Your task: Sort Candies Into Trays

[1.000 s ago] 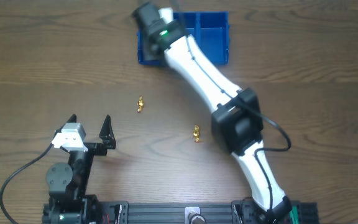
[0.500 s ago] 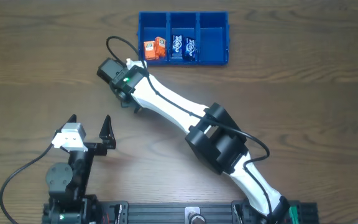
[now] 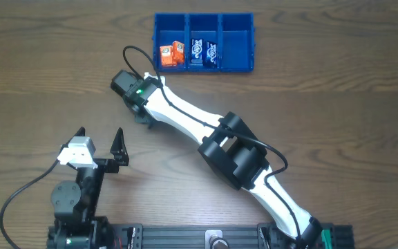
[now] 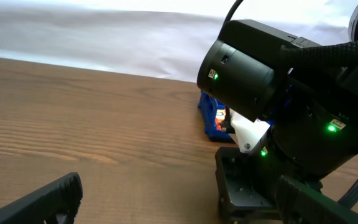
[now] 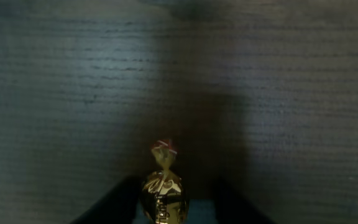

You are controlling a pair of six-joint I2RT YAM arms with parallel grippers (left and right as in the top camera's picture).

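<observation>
While the right gripper [image 5: 174, 186] hangs low over the table [image 3: 337, 104], left of the surface's centre, its fingers stand apart with the gold-wrapped candy [image 5: 163, 193] lying on the wood between them. The candy is not yet clamped. The blue tray [image 3: 204, 70] sits at the middle of the far edge. Its left compartment holds the orange candies [image 3: 172, 54], its middle compartment holds the blue candies [image 3: 204, 52], and the right compartment [image 3: 237, 41] holds nothing.

Step in hand: pick-up of the gold candy, judged to be at the final approach stage. The next move calls for the following:
- Keep the candy centred between the fingers, then close on its body, not on the twisted wrapper end.
- Lift straight up before carrying it to the far edge.
- Release over the right compartment, the likely place for a third kind.

The left gripper [image 3: 100, 135] rests near the near-left corner, fingers spread wide, holding nothing.

Difference from earlier frames: one second ago the right gripper was at the tray's left end. It has since swung back toward the near edge and come down over the candy. In the last half second the arm's elbow has shifted slightly. The left arm has not moved.
</observation>
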